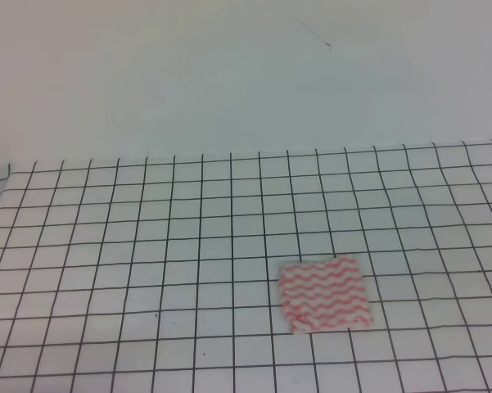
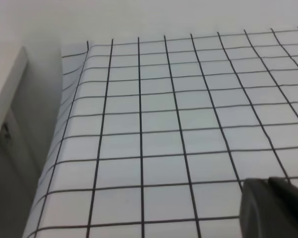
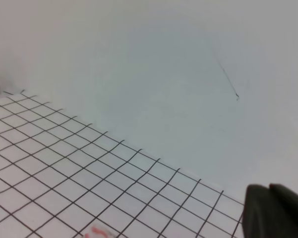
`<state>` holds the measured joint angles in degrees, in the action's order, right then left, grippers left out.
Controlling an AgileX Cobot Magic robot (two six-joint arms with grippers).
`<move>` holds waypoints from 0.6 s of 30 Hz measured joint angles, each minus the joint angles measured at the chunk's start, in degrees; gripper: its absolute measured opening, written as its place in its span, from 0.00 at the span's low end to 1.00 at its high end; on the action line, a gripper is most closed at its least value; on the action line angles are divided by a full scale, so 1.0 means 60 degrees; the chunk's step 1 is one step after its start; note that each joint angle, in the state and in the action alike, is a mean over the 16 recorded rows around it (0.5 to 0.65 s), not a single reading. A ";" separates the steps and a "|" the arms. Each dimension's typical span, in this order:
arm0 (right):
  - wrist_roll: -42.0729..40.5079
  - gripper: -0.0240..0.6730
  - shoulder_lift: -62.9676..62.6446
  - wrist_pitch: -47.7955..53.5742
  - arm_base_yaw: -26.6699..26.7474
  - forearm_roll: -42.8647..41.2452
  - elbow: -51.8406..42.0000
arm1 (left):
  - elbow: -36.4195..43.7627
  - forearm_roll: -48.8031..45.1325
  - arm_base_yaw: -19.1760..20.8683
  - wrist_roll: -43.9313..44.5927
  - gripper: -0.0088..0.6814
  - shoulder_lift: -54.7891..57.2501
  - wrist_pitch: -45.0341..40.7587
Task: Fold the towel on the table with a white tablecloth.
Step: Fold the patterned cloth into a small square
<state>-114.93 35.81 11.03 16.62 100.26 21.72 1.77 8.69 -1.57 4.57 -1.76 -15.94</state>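
Both grippers, left point(image 2: 275, 210) and right point(image 3: 275, 210), showed only a dark corner, so I couldn't tell open or closed, while the towel point(image 1: 323, 293) lay flat on the white tablecloth point(image 1: 147, 246), right of middle, nearer the right arm.

From my left wrist feed I saw the large white tablecloth printed with a thin black square grid point(image 2: 178, 129) filling most of the picture, spread over the broad flat table. Toward nine o'clock its edge curled over the table's side and hung down. Beyond that edge, at about eight o'clock, stood a pale grey panel-like surface point(image 2: 7, 148) I could not identify. At five o'clock a dark, blurred part of the left gripper point(image 2: 275, 208) poked into the corner; I could not tell how its jaws stood. A plain pale wall point(image 2: 139, 17) ran across twelve o'clock.
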 joint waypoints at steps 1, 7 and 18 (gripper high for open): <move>0.0003 0.03 0.0008 0.0003 -0.0001 0.0022 -0.0005 | 0.0008 0.0021 0.0001 -0.0002 0.01 0.0002 -0.0084; 0.0012 0.03 0.0030 0.0011 -0.0002 0.0087 -0.0038 | 0.0005 0.0207 0.0001 -0.0018 0.01 0.0017 -0.0308; 0.0012 0.03 0.0030 0.0011 -0.0002 0.0087 -0.0041 | 0.0005 0.0287 0.0001 -0.0025 0.01 0.0032 -0.0306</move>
<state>-114.85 35.99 11.09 16.60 100.78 21.47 1.80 10.41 -1.56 4.42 -1.57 -17.77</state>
